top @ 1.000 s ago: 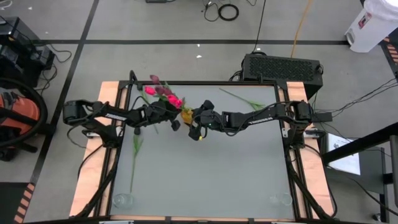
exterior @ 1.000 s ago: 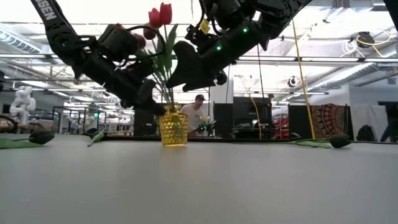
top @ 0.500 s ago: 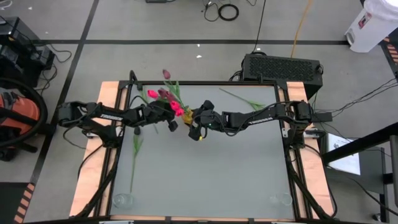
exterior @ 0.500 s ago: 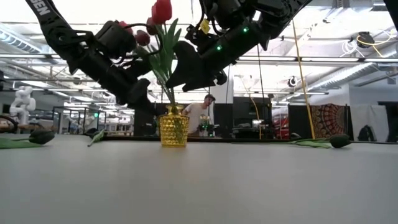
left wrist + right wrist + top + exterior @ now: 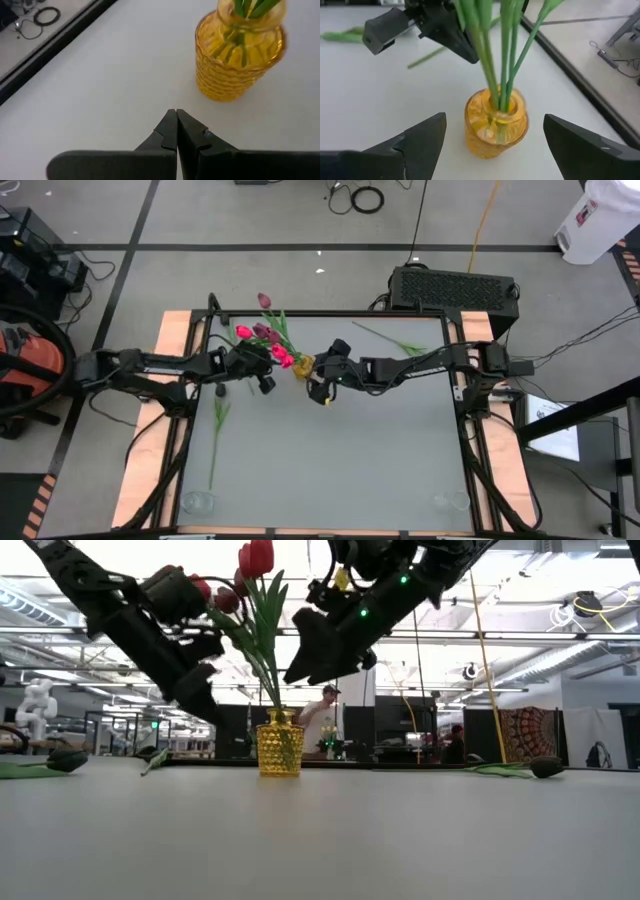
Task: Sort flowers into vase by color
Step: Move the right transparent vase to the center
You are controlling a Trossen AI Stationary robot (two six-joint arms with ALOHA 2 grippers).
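No legible writing on yellow vase (image 5: 496, 122), flowers (image 5: 255, 600).

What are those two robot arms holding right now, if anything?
Nothing. The left tool is shut and empty; the right tool is open above and to the right of the yellow vase.

Overhead cam looks straight down; low cam level w/ table (image 5: 320, 830); both wrist cams close on yellow vase (image 5: 496, 122), seen in all views.
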